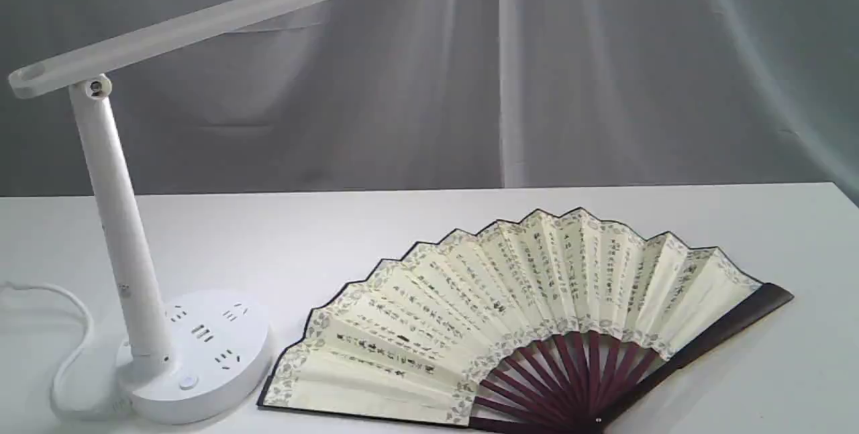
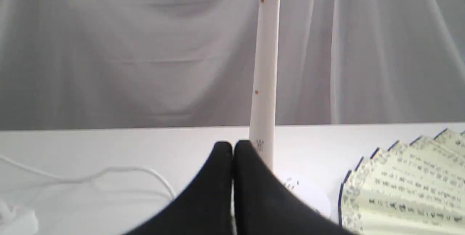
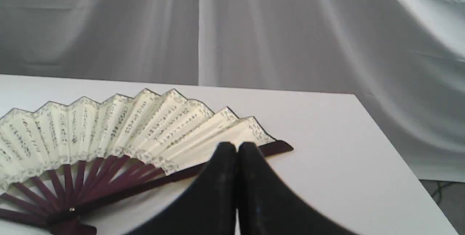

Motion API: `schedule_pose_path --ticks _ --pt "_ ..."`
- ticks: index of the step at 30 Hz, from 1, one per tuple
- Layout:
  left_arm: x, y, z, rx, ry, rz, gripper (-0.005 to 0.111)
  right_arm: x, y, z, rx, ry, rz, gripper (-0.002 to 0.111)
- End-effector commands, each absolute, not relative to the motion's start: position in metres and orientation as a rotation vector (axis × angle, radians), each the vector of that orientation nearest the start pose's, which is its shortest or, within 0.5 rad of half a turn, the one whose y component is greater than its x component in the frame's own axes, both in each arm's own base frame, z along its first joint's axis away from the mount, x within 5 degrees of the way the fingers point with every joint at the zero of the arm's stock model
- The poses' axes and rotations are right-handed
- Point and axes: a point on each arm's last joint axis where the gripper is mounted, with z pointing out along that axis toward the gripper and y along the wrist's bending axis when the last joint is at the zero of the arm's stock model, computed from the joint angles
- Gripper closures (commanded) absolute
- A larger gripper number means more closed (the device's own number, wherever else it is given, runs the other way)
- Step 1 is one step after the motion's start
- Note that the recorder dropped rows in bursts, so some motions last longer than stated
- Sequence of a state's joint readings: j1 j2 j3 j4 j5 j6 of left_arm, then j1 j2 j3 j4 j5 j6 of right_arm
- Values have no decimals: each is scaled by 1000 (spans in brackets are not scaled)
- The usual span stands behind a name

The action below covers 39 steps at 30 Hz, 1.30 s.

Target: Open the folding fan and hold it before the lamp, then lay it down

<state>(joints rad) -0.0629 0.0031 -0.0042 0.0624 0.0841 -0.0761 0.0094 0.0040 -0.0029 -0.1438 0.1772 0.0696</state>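
Note:
The folding fan (image 1: 510, 313) lies spread open and flat on the white table (image 1: 470, 219), its cream pleats with dark calligraphy fanned out and its maroon ribs meeting near the front edge. The white lamp (image 1: 127, 219) stands to its left, bar head slanted up over the table. Neither gripper shows in the exterior view. My left gripper (image 2: 233, 146) is shut and holds nothing, in front of the lamp (image 2: 264, 82) post, with the fan (image 2: 407, 187) off to one side. My right gripper (image 3: 237, 147) is shut and empty, well above the table's height, with the fan's maroon guard ahead of it.
The lamp's white cord (image 1: 60, 333) loops along the table's left side. A grey cloth backdrop (image 1: 537, 65) hangs behind the table. The table's right edge (image 3: 392, 144) drops off close to the fan's guard.

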Motion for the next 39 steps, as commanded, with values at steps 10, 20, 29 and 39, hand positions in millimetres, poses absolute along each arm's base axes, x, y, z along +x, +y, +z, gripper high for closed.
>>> schedule_pose_path --ticks 10,20,29,39 --pt "56 -3 193 9 1709 -82 107 56 -1 192 -22 1714 -38 108" --pt "56 -3 193 13 1709 -78 107 56 1 192 58 1713 72 108" --pt "56 -3 193 13 1709 -78 107 56 1 192 58 1713 72 108" --pt "56 -3 193 16 1709 -77 107 55 0 192 -15 1720 -3 108"
